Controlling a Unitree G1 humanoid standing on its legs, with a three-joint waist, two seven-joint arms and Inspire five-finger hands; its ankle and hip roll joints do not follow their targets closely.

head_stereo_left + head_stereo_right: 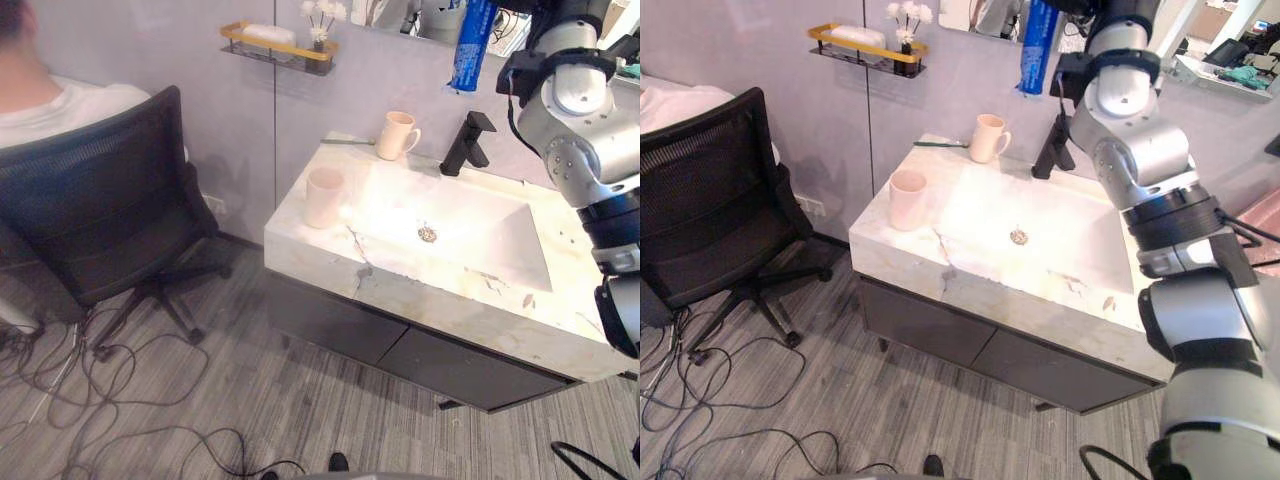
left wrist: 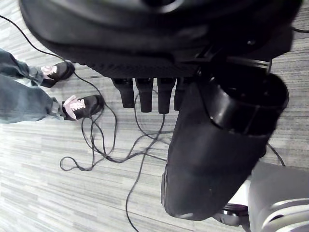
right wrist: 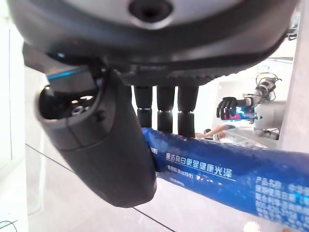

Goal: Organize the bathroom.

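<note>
My right hand pinches the blue tube between thumb and curled fingers (soft, light, likely slippery); mid-body grip suits. Left hand hangs relaxed.

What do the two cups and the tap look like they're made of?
Pink cup: matte, opaque, no handle; probably plastic or ceramic, unclear which. Cream mug: smooth, with a handle, likely glazed ceramic. Tap: uniform matte black, angular, probably coated metal.
</note>
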